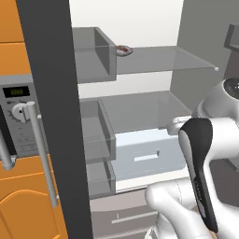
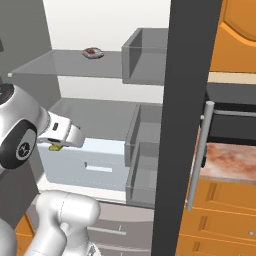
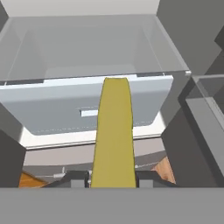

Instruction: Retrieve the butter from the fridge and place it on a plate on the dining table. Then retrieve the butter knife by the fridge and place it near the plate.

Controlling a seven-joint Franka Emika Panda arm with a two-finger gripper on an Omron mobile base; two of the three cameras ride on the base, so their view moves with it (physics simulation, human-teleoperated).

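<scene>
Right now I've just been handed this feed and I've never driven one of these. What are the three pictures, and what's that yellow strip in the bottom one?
You are watching a white robot arm on a driving base, parked at an open fridge. Two pictures come from cameras on the base, behind the arm to its left and to its right, so they show the same fridge interior from two sides. The third comes from a camera on the hand, looking along the gripper.

The yellow strip is the butter, a pale-yellow stick running away from the camera. The two dark fingertips sit against its sides at the bottom of that view, so the gripper is closed on it. In the right base view a bit of yellow shows under the hand.

Behind it is a pale blue drawer. On the upper glass shelf lies a small reddish-brown food item.
</scene>
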